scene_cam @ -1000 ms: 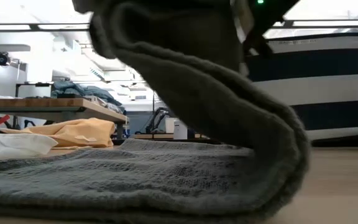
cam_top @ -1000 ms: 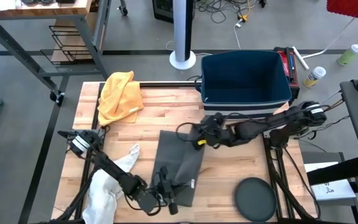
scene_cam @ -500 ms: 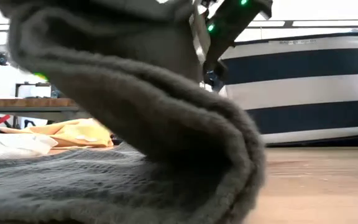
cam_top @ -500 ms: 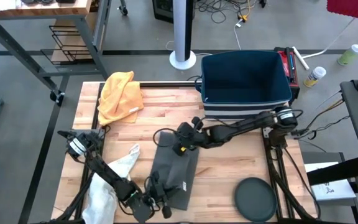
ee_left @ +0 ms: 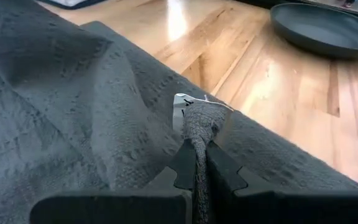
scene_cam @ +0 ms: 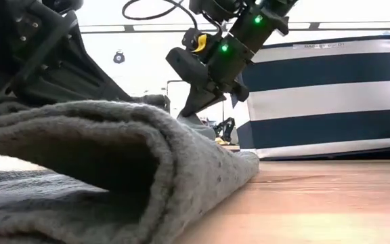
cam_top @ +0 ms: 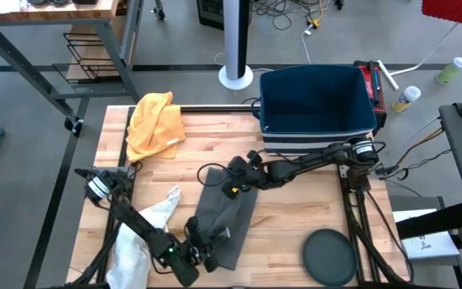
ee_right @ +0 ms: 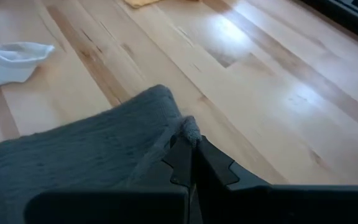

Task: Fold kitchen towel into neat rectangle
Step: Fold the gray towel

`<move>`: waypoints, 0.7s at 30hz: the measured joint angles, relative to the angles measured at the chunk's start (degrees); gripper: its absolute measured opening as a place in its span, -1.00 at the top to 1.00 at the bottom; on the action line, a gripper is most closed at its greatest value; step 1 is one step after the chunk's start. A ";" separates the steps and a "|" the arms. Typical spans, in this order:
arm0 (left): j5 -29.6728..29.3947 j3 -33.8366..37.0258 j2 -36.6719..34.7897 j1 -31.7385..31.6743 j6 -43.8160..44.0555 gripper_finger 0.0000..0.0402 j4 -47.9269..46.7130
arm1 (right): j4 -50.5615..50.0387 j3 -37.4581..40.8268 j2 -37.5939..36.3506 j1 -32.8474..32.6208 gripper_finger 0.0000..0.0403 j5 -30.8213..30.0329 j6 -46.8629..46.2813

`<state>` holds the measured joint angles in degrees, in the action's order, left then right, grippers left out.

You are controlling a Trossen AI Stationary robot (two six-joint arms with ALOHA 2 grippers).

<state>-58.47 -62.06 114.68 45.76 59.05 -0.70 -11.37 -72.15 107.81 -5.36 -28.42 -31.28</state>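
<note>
A dark grey kitchen towel (cam_top: 224, 218) lies on the wooden table, folded over on itself along its length; the low view shows its upper layer (scene_cam: 100, 135) held up off the lower one, with a rounded fold facing the right edge. My left gripper (cam_top: 213, 242) is shut on the towel's near end. My right gripper (cam_top: 225, 189) is shut on its far end, coming in from the right. My left gripper pinches a towel corner (ee_left: 199, 121) next to a white label (ee_left: 182, 101) between its two fingers, slanting down from the near left. The cloth is bunched between the fingers, and the towel around it hangs slack over the layer below. My right gripper pinches the towel's far corner (ee_right: 189, 127) between its two fingers, slanting down from the table's right. The cloth is bunched there, so I cannot tell one layer from several. The corner is held up above the table, with the towel slack behind it.
A yellow cloth (cam_top: 156, 120) lies at the far left and a white cloth (cam_top: 139, 237) at the near left. A blue striped bin (cam_top: 317, 100) stands at the far right. A dark round plate (cam_top: 330, 257) sits at the near right.
Both grippers have carried the towel's lifted edge toward the table's left edge and down. The high arch of cloth has come down closer to the lower layer, so the towel now lies narrower and folded over. Both grippers have stayed shut on it.
</note>
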 joint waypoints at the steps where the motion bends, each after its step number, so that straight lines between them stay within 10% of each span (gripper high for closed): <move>1: 0.05 0.00 -0.27 0.01 0.00 0.98 0.03 | 0.24 0.26 0.00 0.04 0.99 0.00 -0.20; 21: 1.85 -0.02 -3.32 1.20 -5.72 0.97 -1.04 | 0.97 1.20 -0.19 0.03 0.91 3.44 1.89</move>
<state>-56.62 -62.08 111.36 46.96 53.34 -1.74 -10.39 -70.95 107.62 -5.34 -24.99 -29.39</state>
